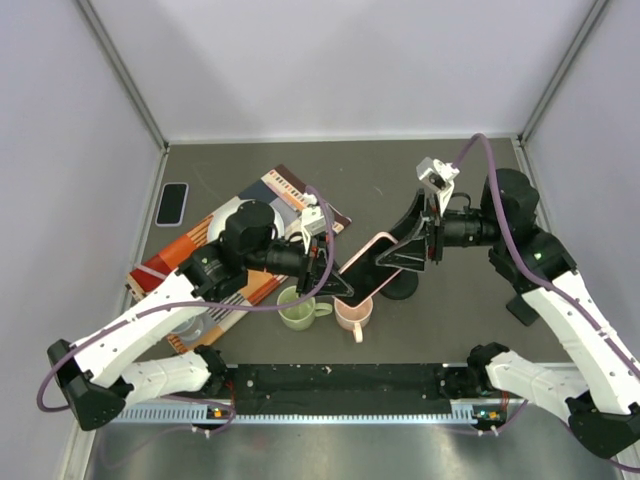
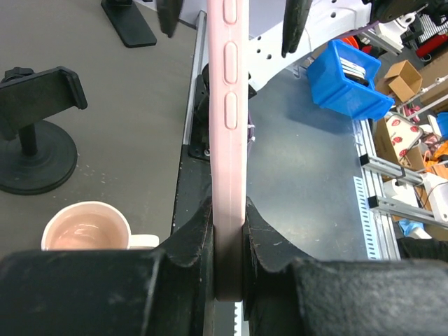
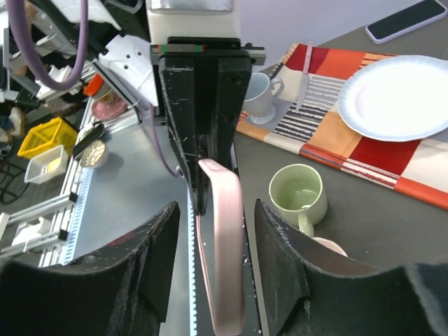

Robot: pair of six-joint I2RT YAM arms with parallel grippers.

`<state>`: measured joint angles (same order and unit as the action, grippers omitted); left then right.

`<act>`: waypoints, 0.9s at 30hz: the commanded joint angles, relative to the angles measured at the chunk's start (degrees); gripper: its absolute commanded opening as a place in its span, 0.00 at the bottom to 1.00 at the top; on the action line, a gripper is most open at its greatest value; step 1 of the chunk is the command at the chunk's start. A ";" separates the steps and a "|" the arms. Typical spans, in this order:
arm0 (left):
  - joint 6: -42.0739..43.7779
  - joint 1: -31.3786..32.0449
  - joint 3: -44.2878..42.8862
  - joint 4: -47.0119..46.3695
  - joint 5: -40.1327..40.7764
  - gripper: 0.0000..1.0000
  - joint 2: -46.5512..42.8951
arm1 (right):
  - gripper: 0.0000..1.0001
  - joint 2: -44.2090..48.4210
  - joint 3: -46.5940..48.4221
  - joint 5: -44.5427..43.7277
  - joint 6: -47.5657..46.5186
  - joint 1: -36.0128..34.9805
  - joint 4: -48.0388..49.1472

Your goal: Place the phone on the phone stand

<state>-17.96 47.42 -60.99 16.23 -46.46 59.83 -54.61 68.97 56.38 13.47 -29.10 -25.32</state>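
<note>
Two phones are in view. The pink-cased phone (image 1: 362, 268) is off the table (image 1: 400, 180), held edge-up in the air just left of the phone stand (image 1: 402, 288) and not touching it. The second, a dark phone (image 1: 172, 203), lies flat well to the left of the stand, near the left wall.

One stand is clear to see: a round black base, a post and a clamp-style cradle.

Two end effectors meet at the pink phone. The left end effector (image 2: 228, 231) is clamped tight on its lower end, with both pads pressed against the case. The right end effector (image 3: 217, 224) straddles the upper end, its fingers apart with a gap showing on each side of the case.

Three cups stand left of the stand: a pink mug (image 1: 353, 312) just beside the base, a green mug (image 1: 297, 308) beyond it, and a white cup (image 3: 257, 94) farther off on the striped placemat (image 3: 336, 133). One white plate (image 3: 399, 98) also sits on that mat, which is the only one.
</note>
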 commanded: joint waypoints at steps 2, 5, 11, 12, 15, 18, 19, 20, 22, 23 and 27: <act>3.63 0.13 -4.05 -3.40 -1.97 0.00 0.37 | 0.45 0.91 -1.55 6.90 -2.92 -0.43 2.74; 4.33 0.13 -4.40 -3.48 -2.23 0.00 0.81 | 0.41 1.00 -2.17 7.34 -3.72 -0.43 2.47; 6.08 0.04 -4.49 -2.61 -2.24 0.00 0.55 | 0.30 0.73 -3.23 7.78 -3.72 -0.43 2.56; 6.35 0.13 -4.49 -2.34 -2.15 0.00 0.55 | 0.28 0.82 -3.31 7.87 -3.72 -0.34 2.47; 6.71 0.04 -4.40 -2.25 0.13 0.00 0.02 | 0.32 1.61 -3.75 6.12 -3.46 -0.34 2.64; 4.78 0.13 -3.44 -4.36 -0.12 0.00 -1.03 | 0.45 2.23 -5.15 1.99 1.09 -0.34 5.36; 3.73 0.04 -2.39 -6.36 0.05 0.00 -1.30 | 0.45 2.31 -5.77 1.81 2.25 -0.43 8.33; 3.20 0.13 -1.94 -7.34 0.05 0.00 -1.65 | 0.45 2.66 -6.39 1.37 3.21 -0.43 9.66; 1.53 0.04 -0.19 -9.62 -0.03 0.00 -2.61 | 0.45 3.54 -8.76 1.71 6.29 -0.43 12.82; 0.82 0.13 0.43 -12.77 -0.39 0.00 -3.05 | 0.45 4.07 -9.81 2.41 7.61 -0.34 17.89; -2.96 0.13 2.72 -18.86 -2.14 0.00 -4.02 | 0.43 5.83 -14.12 3.48 14.11 -0.34 27.17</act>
<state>-16.93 47.42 -59.13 10.72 -45.91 58.33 -50.65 56.53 59.18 21.06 -29.08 -11.11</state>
